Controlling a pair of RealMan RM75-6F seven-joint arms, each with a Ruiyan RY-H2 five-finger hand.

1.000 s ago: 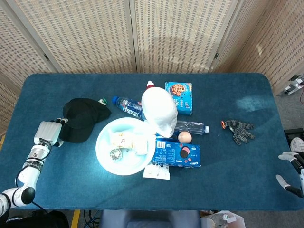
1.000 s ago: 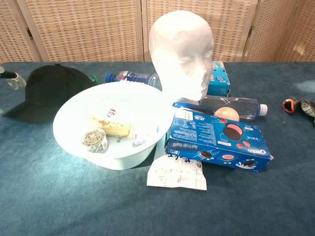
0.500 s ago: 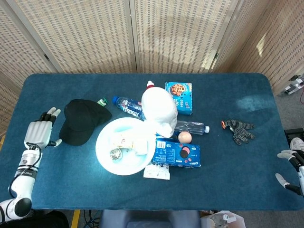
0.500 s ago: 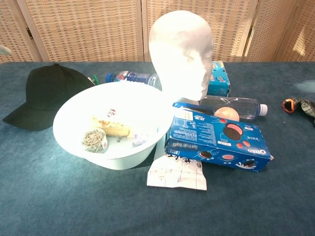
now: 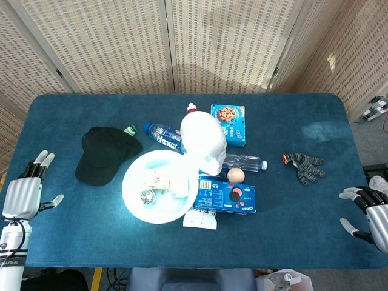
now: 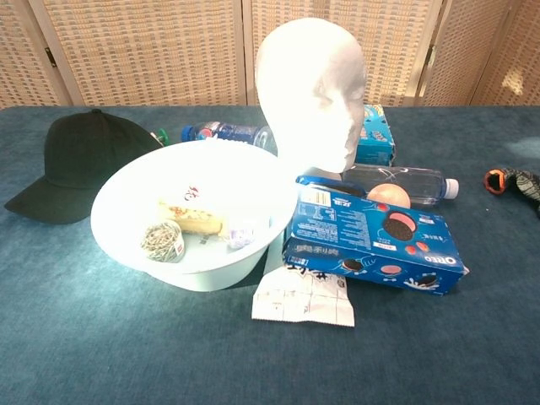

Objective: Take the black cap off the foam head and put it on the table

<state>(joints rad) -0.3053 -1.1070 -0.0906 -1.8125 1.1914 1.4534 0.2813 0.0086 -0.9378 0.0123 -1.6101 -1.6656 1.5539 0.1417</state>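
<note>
The left hand (image 5: 21, 193) is pulling back to the surface's (image 5: 285, 224) near-left edge, fingers (image 5: 37, 162) released and spread. The black cap (image 5: 103, 153) is lying flat, well beyond them now, apart from the bare foam head (image 5: 203, 142). The task is looking finished. The right hand (image 5: 370, 212) is idling, fingers released.

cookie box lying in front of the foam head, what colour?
Blue, with dark sandwich cookies printed on it: the flat cardboard cookie box. Clearest in the chest view.
</note>
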